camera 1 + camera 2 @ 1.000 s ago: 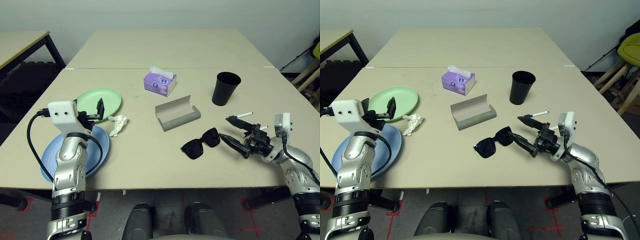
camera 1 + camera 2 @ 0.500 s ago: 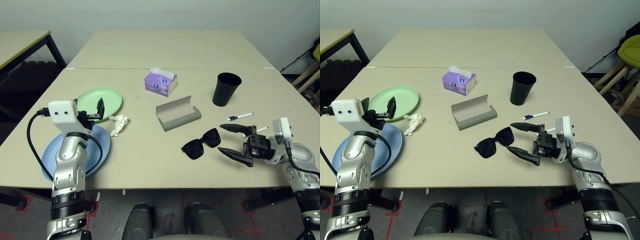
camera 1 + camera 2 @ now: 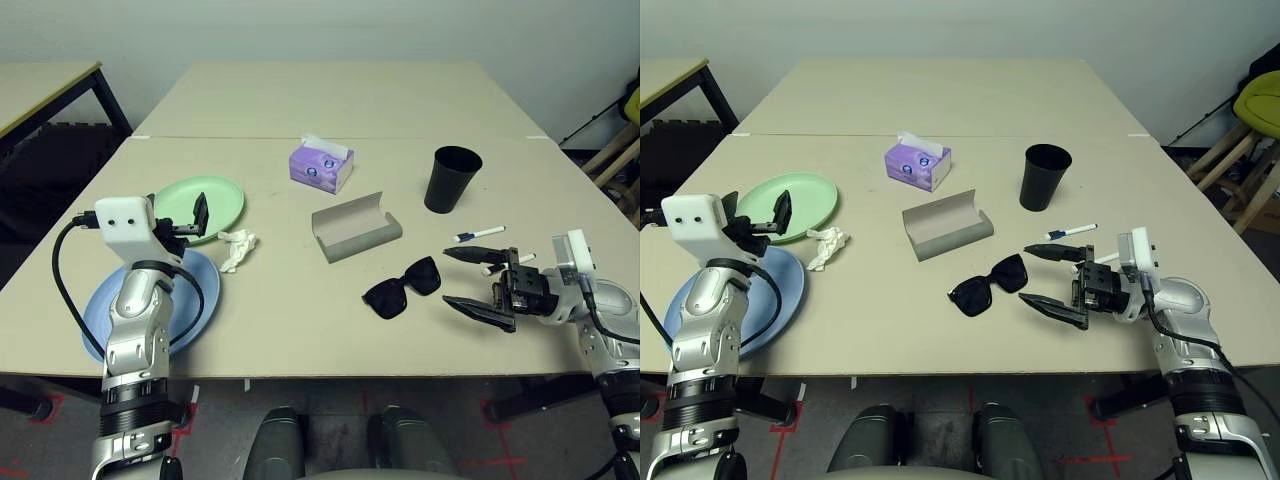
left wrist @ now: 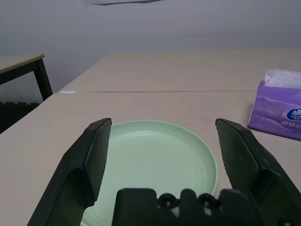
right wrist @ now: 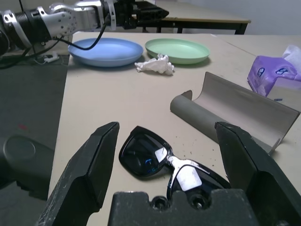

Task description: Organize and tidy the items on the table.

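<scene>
Showing in left eye view: sunglasses (image 3: 388,298) on table (image 3: 290,340), right gripper (image 3: 482,285) beside them, spread wide, empty. Left wrist view: left gripper (image 4: 163,123) wide, empty, green plate (image 4: 155,165) ahead. Right wrist view: glasses case (image 5: 235,106) beyond sunglasses.

Soft, even light leaves faint shadows on the bench (image 3: 300,330), with small pale reflections on the dark sunglasses (image 5: 188,176).

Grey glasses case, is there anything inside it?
The grey glasses case stands open, and its visible inner side is bare; the part behind the rolled front edge is hidden.
</scene>
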{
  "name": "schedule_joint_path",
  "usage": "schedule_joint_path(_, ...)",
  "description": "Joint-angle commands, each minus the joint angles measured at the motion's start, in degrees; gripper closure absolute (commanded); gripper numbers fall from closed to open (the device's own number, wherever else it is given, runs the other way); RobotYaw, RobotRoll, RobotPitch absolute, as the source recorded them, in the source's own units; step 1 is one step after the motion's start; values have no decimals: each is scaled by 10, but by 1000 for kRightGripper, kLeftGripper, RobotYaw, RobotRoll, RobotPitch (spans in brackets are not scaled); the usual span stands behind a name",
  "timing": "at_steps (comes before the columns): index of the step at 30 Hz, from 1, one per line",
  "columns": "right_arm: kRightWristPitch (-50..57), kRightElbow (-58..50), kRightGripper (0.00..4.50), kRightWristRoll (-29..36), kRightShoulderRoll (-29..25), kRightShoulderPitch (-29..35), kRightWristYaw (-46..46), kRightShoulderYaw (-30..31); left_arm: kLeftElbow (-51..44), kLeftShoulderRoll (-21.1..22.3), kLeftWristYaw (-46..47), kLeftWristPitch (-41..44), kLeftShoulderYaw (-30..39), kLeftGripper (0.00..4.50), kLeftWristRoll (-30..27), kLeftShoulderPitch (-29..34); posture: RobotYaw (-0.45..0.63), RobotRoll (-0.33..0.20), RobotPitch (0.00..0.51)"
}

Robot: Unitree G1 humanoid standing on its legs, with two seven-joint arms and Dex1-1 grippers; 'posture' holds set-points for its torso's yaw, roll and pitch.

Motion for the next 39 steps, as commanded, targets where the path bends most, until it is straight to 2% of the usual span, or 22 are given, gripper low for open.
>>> schedule_joint_path(1, 4, -14, 29, 11, -1, 9, -4, -10, -1, 6, -9, 12, -8, 0, -3, -3, 71, 0, 8)
schedule_joint_path(6, 3, -15, 29, 12, -2, 12, -8, -12, -11, 7, -19, 26, -5, 0, -13, -3, 70, 0, 10)
schedule_joint_path(9, 3, -12, 29, 13, -4, 10, -8, -14, -46, 23, -45, 68, 3, 0, -45, 5, 79, 0, 13)
schedule_joint_path(14, 0, 3, 29, 12, -7, 0, -4, -16, -140, 121, -161, 214, 6, 0, -141, 44, 95, 0, 16)
schedule_joint_path(18, -3, 14, 29, 11, -5, -8, -2, -15, -158, 190, -214, 272, 45, 0, -196, 61, 106, 0, 20)
schedule_joint_path(21, -5, 17, 29, 11, -2, -11, 2, -12, -141, 248, -232, 298, 39, 0, -171, 79, 117, 0, 19)
schedule_joint_path(25, -6, 19, 29, 9, -2, -13, 4, -10, -106, 303, -289, 325, 43, 0, -181, 96, 116, 0, 19)
schedule_joint_path(32, -1, 2, 29, 24, 1, -8, 13, -15, -48, 330, -368, 250, 51, 0, -156, 119, 112, 0, 19)
schedule_joint_path(39, 0, -7, 29, 16, -4, -2, 5, -11, 27, 363, -397, 236, 27, 0, -111, 117, 101, 0, 24)
